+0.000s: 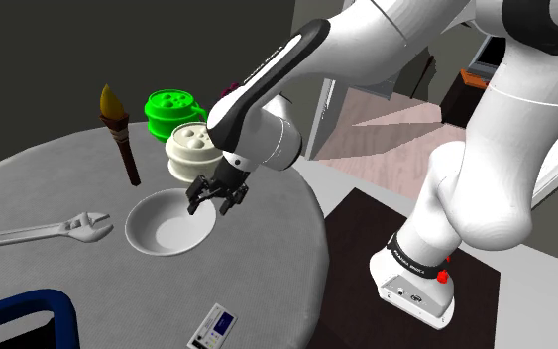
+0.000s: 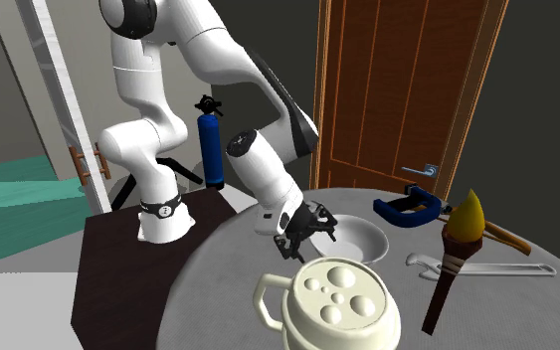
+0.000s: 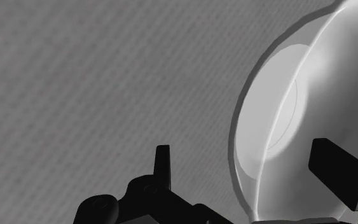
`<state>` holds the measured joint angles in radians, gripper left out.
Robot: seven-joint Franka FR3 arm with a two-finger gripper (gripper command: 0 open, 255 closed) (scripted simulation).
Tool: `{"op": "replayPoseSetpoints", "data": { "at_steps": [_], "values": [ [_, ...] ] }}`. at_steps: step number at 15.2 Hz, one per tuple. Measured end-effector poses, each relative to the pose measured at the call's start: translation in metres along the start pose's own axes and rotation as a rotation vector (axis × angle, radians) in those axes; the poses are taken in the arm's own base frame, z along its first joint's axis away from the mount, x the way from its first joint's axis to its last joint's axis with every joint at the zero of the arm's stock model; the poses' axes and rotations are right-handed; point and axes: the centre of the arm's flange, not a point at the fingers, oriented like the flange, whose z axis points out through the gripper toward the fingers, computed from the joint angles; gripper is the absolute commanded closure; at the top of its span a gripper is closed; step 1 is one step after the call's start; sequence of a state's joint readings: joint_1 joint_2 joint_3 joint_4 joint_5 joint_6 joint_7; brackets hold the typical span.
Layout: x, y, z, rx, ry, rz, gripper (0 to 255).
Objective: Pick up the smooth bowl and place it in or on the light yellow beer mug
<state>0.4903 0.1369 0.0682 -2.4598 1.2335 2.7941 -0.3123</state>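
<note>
A smooth white bowl sits upright on the round grey table. My black gripper hangs open just over the bowl's rim on the side toward the stand. In the wrist view the bowl has its rim running between my two spread fingers, one outside the bowl and one over its inside; neither visibly touches it. The light yellow beer mug stands just behind the bowl, its top capped by a bubbly foam surface. In the second exterior view the mug is nearest the camera, with the gripper and bowl behind it.
A green mug stands behind the yellow one. A brown torch-like brush stands upright at the shoulder view's left, and a grey wrench lies further left. A blue clamp and a small white device lie near the table's edges.
</note>
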Motion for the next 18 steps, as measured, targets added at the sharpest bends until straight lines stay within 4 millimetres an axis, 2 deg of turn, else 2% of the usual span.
{"op": "replayPoseSetpoints", "data": {
  "at_steps": [10, 18],
  "values": [
    [0.0, 0.0, 0.0, 0.0, 0.0, -0.001, 255],
    [0.001, -0.018, -0.031, 0.0, 0.0, 0.0, 255]
  ]
}}
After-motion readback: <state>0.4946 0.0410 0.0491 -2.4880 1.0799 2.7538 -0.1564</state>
